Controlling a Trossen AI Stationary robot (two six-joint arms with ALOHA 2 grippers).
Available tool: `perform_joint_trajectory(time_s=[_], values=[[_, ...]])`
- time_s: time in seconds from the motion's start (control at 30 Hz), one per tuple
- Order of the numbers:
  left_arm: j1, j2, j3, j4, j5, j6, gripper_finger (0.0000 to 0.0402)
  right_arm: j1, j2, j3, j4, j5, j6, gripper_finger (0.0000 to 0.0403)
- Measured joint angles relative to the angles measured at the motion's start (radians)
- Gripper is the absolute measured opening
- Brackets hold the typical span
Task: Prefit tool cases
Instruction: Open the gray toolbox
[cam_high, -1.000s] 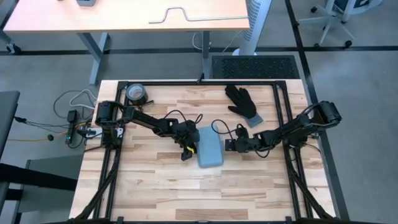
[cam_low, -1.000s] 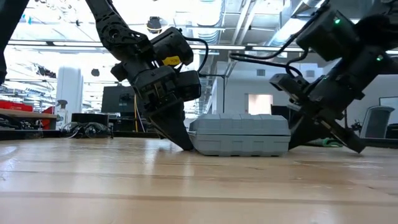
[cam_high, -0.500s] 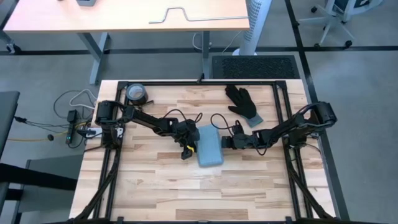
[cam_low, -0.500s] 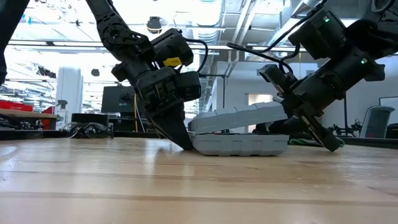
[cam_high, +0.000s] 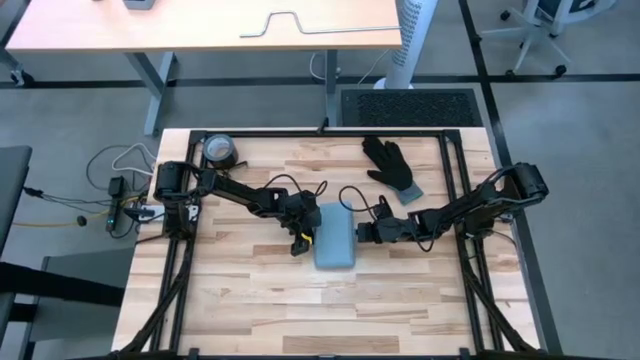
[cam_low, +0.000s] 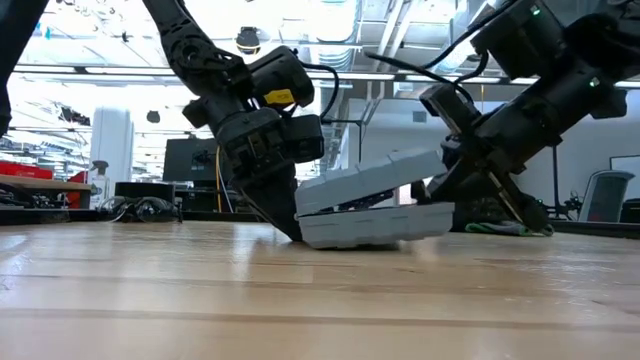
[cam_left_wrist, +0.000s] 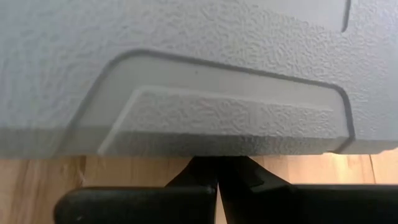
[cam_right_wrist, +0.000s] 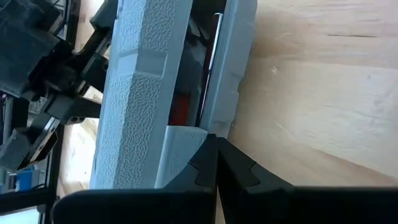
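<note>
The light-blue tool case (cam_high: 335, 243) lies mid-table on its base, its lid (cam_low: 375, 178) raised on the right side and still joined at the left. Red and dark contents show in the gap (cam_right_wrist: 186, 112). My left gripper (cam_high: 300, 242) is shut at the case's left side, fingertips down at the table (cam_low: 287, 228). My right gripper (cam_high: 364, 233) is shut at the case's right side, at the opened edge. My left gripper presses its shut fingertips (cam_left_wrist: 217, 177) against the case's left side wall (cam_left_wrist: 217, 134), low down where it meets the table. The fingers slant down from the table's left. My right gripper has its shut fingertips (cam_right_wrist: 214, 152) in the gap between lid and base, under the lid's right edge (cam_right_wrist: 183, 137). It slants down from the table's right. The lid rests tilted on them, and the base's right end (cam_low: 440, 215) is slightly off the table.
A black glove (cam_high: 392, 166) lies at the far right of the table and a roll of tape (cam_high: 218, 150) at the far left corner. A black frame rail (cam_high: 320, 133) runs round the tabletop. Bare wood lies toward the near edge (cam_high: 330, 310).
My right gripper has moved up and a little toward the table's left, and the lid's right edge has swung up from closed while its left edge stayed down. The base's right end has tipped up slightly. My left gripper has stayed against the case.
</note>
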Motion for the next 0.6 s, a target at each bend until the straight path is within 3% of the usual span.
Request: perform_joint_trajectory(time_s=[0.37, 0.6], values=[[0.0, 0.002, 0.021, -0.045, -0.005, 0.052, 0.0, 0.002, -0.152, 0.013, -0.071, -0.02, -0.055, 0.0011], [0.001, 0.002, 0.021, -0.014, -0.013, 0.041, 0.0, 0.005, -0.167, 0.013, -0.068, -0.001, -0.064, 0.0011]])
